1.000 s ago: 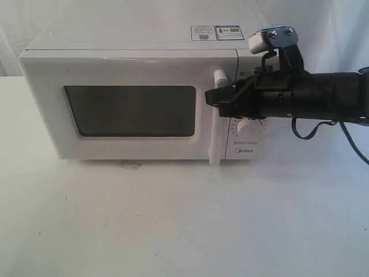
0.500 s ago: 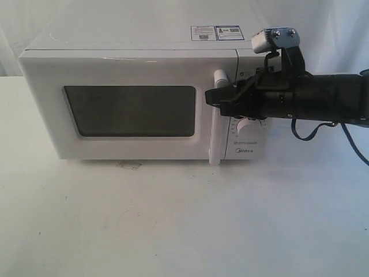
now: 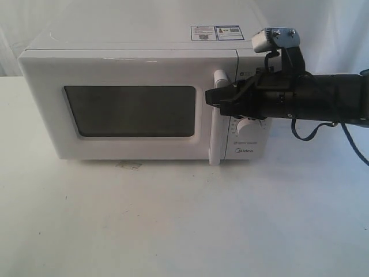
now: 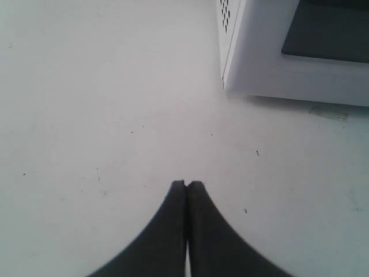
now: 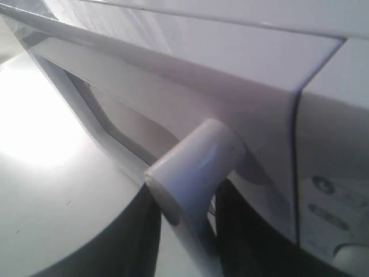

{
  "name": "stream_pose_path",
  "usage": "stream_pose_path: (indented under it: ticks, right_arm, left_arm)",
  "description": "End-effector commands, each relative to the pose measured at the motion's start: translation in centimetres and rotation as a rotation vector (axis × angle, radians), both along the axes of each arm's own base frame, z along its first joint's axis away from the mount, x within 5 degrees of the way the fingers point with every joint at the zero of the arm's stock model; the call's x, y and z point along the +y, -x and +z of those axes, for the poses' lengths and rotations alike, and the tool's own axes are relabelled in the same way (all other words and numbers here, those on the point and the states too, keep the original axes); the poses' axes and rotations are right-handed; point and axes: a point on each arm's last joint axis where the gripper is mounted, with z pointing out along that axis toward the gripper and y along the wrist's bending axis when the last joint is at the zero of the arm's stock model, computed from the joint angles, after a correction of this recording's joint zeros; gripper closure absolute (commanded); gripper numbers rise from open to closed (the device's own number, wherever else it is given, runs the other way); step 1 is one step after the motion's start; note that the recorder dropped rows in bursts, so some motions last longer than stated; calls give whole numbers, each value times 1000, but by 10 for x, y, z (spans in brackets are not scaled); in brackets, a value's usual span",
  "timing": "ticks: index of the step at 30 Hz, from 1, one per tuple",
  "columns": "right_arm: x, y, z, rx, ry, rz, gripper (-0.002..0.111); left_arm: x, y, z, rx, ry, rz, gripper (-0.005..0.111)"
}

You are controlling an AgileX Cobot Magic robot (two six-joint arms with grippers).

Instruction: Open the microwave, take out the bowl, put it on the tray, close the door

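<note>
A white table (image 3: 173, 231) fills the whole foreground, matte and slightly scuffed. 1 pale brownish patch (image 3: 128, 165) sits on it toward the back, and tiny dark specks (image 4: 257, 153) dot the surface seen closer up. Behind hangs a white backdrop (image 3: 104, 17) with faint folds at the left edge, like cloth. The light is soft and even, with weak shadows. 1 bright glare (image 5: 34, 121) washes out part of the tabletop.

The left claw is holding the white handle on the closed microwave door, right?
No, it is the right gripper that holds the handle of the closed door. The exterior view shows it reaching in from the right.
</note>
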Motion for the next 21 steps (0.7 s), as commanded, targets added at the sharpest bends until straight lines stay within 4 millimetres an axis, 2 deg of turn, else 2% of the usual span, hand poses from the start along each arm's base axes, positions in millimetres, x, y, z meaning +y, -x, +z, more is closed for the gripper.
stream_pose_path:
  ticks: [1,13,21]
  right_arm:
    - [32,34,29,-105,-254,470,108]
    - [31,44,22,-101,-242,473,108]
    - [30,49,30,-123,-243,475,108]
  left_arm:
    - [0,0,-1,0,4,3,107]
    - [0,0,-1,0,4,3,107]
    - [0,0,-1,0,4,3,107]
